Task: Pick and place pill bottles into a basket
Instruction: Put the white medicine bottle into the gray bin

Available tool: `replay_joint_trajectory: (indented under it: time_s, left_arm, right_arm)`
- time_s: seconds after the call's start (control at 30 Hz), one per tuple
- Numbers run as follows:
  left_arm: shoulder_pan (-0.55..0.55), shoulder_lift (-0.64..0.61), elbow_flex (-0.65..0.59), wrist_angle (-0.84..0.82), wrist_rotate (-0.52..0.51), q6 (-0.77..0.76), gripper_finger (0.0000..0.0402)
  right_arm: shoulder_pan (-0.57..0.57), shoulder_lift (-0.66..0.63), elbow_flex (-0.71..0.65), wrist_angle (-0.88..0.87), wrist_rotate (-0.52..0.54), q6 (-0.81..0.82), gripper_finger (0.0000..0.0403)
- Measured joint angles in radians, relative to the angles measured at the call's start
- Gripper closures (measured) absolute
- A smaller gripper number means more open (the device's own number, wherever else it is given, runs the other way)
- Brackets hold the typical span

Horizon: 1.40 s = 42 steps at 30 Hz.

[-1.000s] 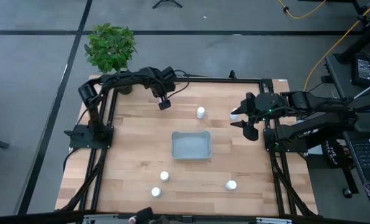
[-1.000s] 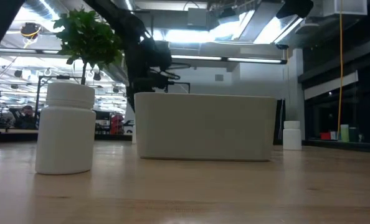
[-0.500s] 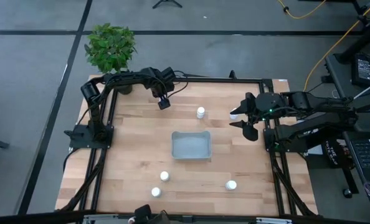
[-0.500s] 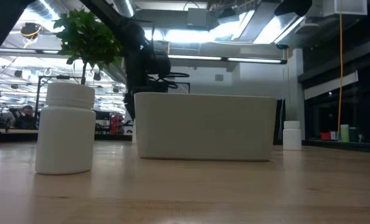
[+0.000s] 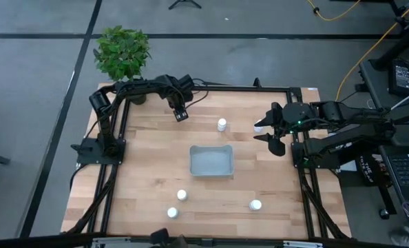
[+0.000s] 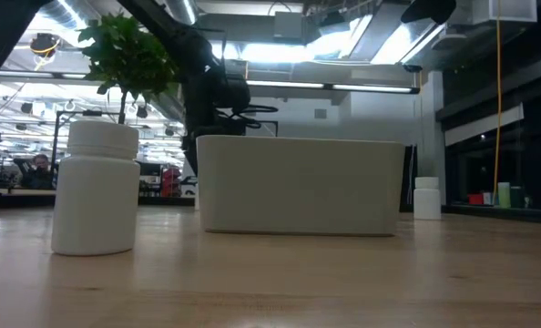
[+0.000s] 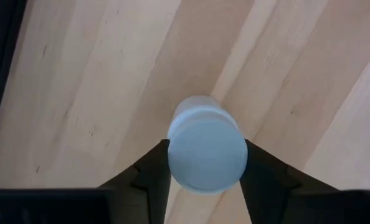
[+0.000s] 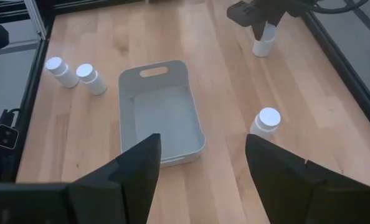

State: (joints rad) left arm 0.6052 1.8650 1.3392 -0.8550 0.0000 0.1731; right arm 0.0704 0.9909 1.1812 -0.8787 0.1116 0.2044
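Two arms over the counter, and the left gripper has its jaws clamped on a pill bottle near the far left part of the wooden top, dark fingers pressed against both sides of the white cap. From overhead that gripper sits down low, not far from the potted plant. The basket lies in the middle of the counter. One bottle stands just beyond it, two bottles sit close together on the near left, and another bottle is off to the near right. The right gripper hovers at the right edge, jaws spread wide and holding nothing, looking across at the basket.
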Motion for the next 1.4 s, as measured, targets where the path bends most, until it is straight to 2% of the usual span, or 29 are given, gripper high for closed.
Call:
replay_joint_trajectory:
  time_s: [0.27,0.57,0.73,0.93,1.23,1.4]
  left_arm:
    - [-0.090,-0.092,0.059,-0.032,0.034,-0.002,0.0251]
    - [-0.353,-0.250,0.318,-0.188,0.098,-0.038,0.0251]
    - [-0.519,-0.260,0.444,-0.249,0.095,-0.126,0.0251]
    - [-0.658,-0.206,0.451,-0.281,0.095,-0.161,0.0251]
    - [-0.658,-0.065,0.451,-0.191,0.145,-0.161,0.0251]
    - [-0.624,0.005,0.450,-0.156,0.063,-0.107,0.0251]
  right_arm:
    - [0.000,0.000,0.000,0.000,0.000,0.000,0.0166]
    - [0.000,0.000,0.000,0.001,0.000,-0.057,0.0166]
    - [-0.001,0.000,0.000,0.035,0.000,-0.097,0.0166]
    - [-0.001,0.000,0.000,0.083,0.000,-0.121,0.0166]
    - [-0.001,0.000,0.000,0.083,0.000,-0.132,0.0166]
    - [-0.001,0.000,0.000,0.082,0.000,-0.214,0.0166]
